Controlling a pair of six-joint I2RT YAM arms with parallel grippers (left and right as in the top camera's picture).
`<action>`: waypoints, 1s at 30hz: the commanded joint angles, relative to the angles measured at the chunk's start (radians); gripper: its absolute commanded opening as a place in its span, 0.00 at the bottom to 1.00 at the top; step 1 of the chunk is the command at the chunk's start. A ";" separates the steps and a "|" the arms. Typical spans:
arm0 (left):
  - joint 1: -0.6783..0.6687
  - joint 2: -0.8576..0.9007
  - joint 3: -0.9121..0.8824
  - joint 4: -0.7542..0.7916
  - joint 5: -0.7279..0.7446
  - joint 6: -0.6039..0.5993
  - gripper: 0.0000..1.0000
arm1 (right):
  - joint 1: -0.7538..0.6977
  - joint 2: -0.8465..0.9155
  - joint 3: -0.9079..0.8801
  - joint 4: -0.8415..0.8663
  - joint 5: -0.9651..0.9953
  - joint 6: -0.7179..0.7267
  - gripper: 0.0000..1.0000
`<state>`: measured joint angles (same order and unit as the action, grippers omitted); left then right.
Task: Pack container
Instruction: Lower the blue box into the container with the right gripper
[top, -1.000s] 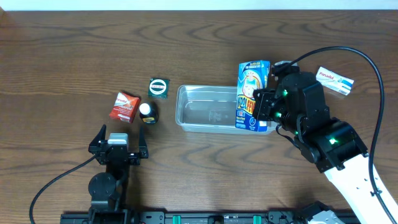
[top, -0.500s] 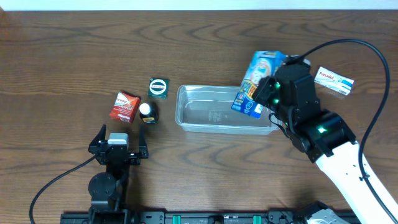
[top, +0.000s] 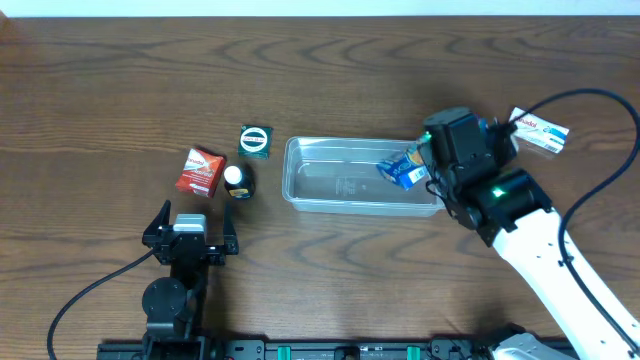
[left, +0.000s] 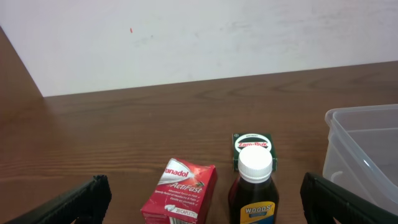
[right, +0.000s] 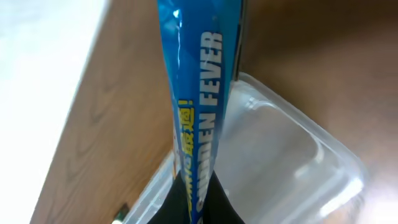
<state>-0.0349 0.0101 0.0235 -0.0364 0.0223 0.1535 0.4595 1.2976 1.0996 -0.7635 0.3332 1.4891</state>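
Note:
The clear plastic container (top: 340, 180) lies at the table's middle; it also shows in the right wrist view (right: 292, 155) and at the right edge of the left wrist view (left: 367, 143). My right gripper (top: 432, 165) is shut on a flat blue fever-patch packet (top: 402, 170), held edge-on over the container's right end (right: 199, 112). My left gripper (top: 190, 240) is open and empty near the front edge, in front of a red Panadol box (left: 183, 190), a brown Woods bottle (left: 254, 186) and a green Zam-Buk box (left: 253, 146).
A white Panadol box (top: 540, 130) lies at the far right, beyond the right arm. The red box (top: 202, 170), bottle (top: 236, 180) and green box (top: 257, 140) sit left of the container. A black cable loops by the right arm.
My right gripper has swung back and tilted the blue packet from nearly flat over the container's right end to end-down over it. The left arm has not moved.

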 joint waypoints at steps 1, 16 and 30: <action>0.004 -0.006 -0.019 -0.037 -0.023 -0.009 0.98 | 0.021 0.017 0.002 -0.032 0.022 0.194 0.01; 0.004 -0.006 -0.019 -0.037 -0.023 -0.008 0.98 | 0.078 0.021 0.002 -0.023 -0.026 0.313 0.01; 0.004 -0.006 -0.019 -0.037 -0.023 -0.008 0.98 | 0.077 0.129 0.002 -0.005 -0.072 0.448 0.01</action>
<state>-0.0349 0.0101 0.0235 -0.0364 0.0223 0.1532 0.5232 1.4090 1.0988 -0.7792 0.2531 1.8996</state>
